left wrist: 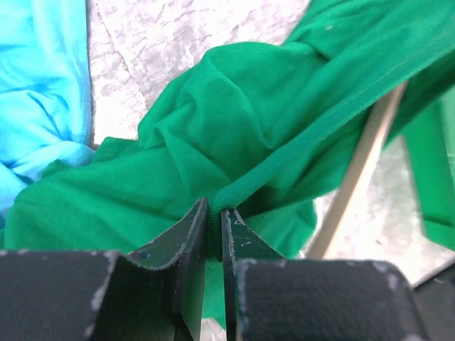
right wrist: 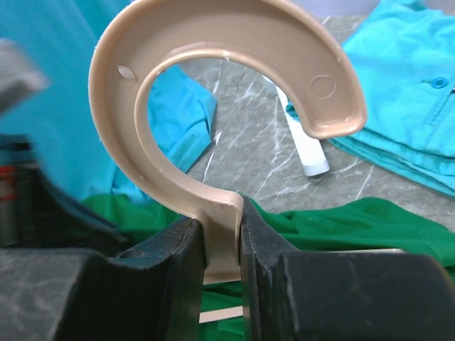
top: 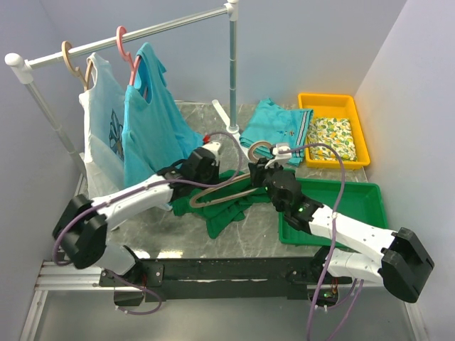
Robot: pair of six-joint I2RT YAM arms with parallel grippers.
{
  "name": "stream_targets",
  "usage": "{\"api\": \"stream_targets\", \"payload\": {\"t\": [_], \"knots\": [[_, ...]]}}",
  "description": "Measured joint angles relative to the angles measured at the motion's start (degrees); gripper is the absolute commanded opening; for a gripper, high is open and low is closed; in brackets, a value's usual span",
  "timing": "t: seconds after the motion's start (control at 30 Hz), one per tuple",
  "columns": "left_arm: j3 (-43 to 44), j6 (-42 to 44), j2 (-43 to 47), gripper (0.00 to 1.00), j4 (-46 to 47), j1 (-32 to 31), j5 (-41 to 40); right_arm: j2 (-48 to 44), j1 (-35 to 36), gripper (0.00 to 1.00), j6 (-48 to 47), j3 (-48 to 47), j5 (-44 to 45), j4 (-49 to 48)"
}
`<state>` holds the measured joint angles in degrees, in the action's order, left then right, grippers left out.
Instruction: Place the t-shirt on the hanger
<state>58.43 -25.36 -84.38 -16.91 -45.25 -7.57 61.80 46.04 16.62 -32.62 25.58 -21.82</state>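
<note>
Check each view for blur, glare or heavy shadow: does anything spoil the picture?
Top external: evenly lit and sharp, with soft shadows only. Left wrist: the t-shirt is crisp, while the near fingers are dark and soft. Right wrist: the hanger is sharp with a mild sheen, and a grey smear blurs the upper left edge.

Twin arms, matching livery: the left arm (top: 135, 195) and right arm (top: 348, 231) wear white shells over their long links, with bulky black housings at the joints. A purple cable (top: 344, 174) loops along each. A small green light (top: 307, 208) glows on the right arm. The base rail (top: 213, 273) is black. The left gripper (left wrist: 213, 213) and right gripper (right wrist: 222, 234) have matte black fingers (right wrist: 170, 284), scuffed grey at the edges, with a recessed hole (right wrist: 128, 252) near the tip.
</note>
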Motion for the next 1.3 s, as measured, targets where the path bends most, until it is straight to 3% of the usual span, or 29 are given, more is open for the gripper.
{"api": "stream_targets", "payload": {"t": [0.37, 0.67, 1.3], "knots": [[-9.57, -3.96, 11.52, 0.01, 6.62, 4.35, 8.50, 0.92, 0.33, 0.00, -1.36, -4.98, 6.19, 1.55], [-10.49, -4.48, 21.20, 0.01, 5.42, 5.27, 5.88, 1.18, 0.61, 0.00, -3.91, -10.23, 8.48, 1.22], [-8.59, -4.31, 24.57, 0.01, 2.08, 5.33, 4.20, 3.28, 0.13, 0.00, -5.16, -13.57, 6.01, 0.33]]}}
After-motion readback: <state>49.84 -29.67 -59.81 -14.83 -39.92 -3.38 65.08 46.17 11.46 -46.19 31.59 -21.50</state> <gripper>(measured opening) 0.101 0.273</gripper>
